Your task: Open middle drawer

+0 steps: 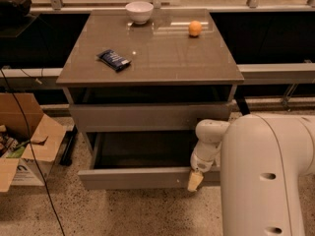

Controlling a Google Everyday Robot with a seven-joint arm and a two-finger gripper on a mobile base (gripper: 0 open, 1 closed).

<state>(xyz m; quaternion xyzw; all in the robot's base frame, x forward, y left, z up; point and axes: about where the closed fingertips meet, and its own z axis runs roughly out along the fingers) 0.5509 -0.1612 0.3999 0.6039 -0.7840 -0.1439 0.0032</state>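
Note:
The middle drawer (138,178) stands pulled out of the grey cabinet, and its dark inside (142,149) shows. Its plain grey front panel faces me low in the camera view. The drawer front above it (147,117) is closed. My gripper (195,181) hangs from the white wrist (209,141) at the right end of the pulled-out drawer's front panel, with a pale fingertip against the panel's top edge. My white arm (266,176) fills the lower right and hides the cabinet's right side.
On the cabinet top (162,58) lie a white bowl (139,11), an orange (195,28) and a dark blue snack packet (114,60). An open cardboard box (24,136) and a black cable (34,171) are on the speckled floor at the left.

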